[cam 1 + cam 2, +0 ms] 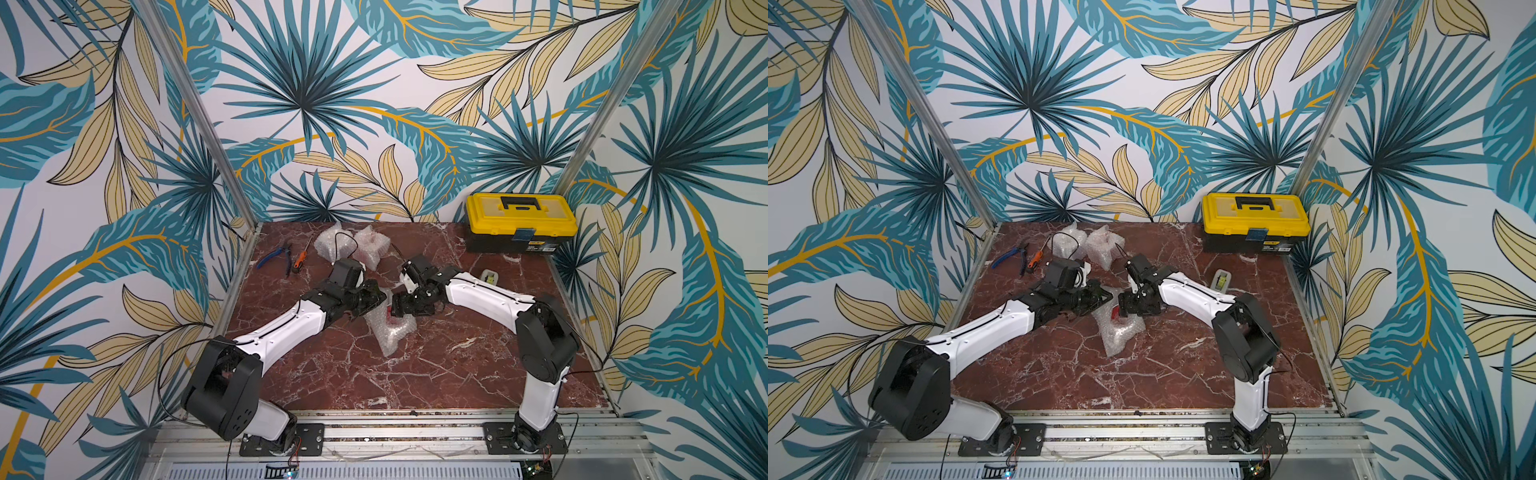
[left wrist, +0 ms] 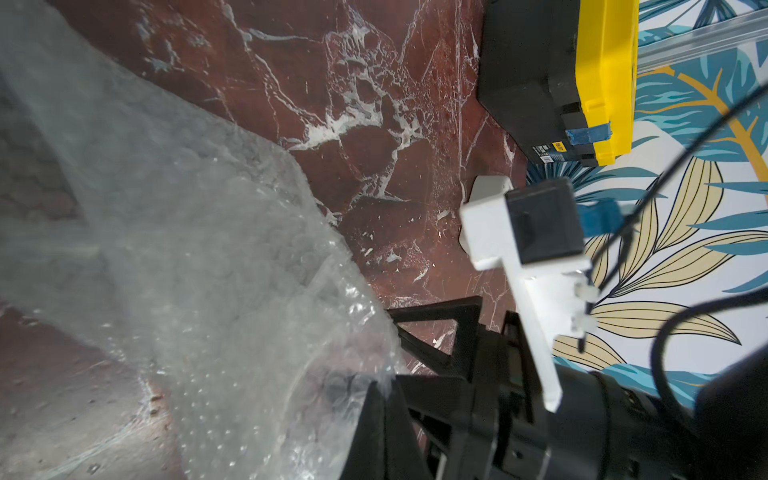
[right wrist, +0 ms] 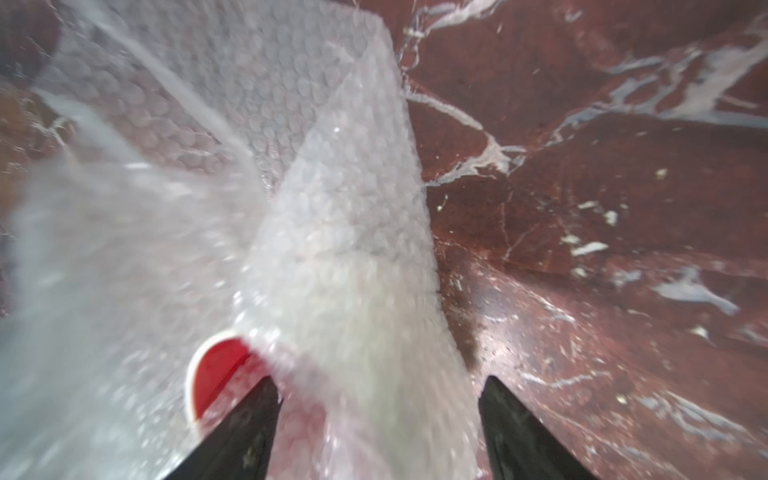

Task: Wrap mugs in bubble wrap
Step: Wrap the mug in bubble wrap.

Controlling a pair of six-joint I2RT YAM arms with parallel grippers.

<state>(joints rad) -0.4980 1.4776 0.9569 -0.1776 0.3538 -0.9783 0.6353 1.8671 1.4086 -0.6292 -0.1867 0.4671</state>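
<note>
Mug (image 3: 216, 370), white with a red inside, lies on its side between the spread jaws of the right pincer (image 3: 380, 381), on the marble table (image 1: 415, 374). Bubble wrap (image 3: 353, 208) covers its body, but the red mouth shows bare just beside one jaw. A sliver of table shows between the other jaw and the wrap, so the right pincer looks open around the mug rather than clamped. The left pincer (image 1: 379, 301), facing it from the mouth side, is closed, its tip near the wrap's loose edge; whether it pinches the sheet I cannot tell. A tail of wrap trails from the right pincer toward the arms' bases. To fold well, I judge, one pincer should steady the mug against rolling while the loose flap is drawn snugly across the mouth and tucked.
</note>
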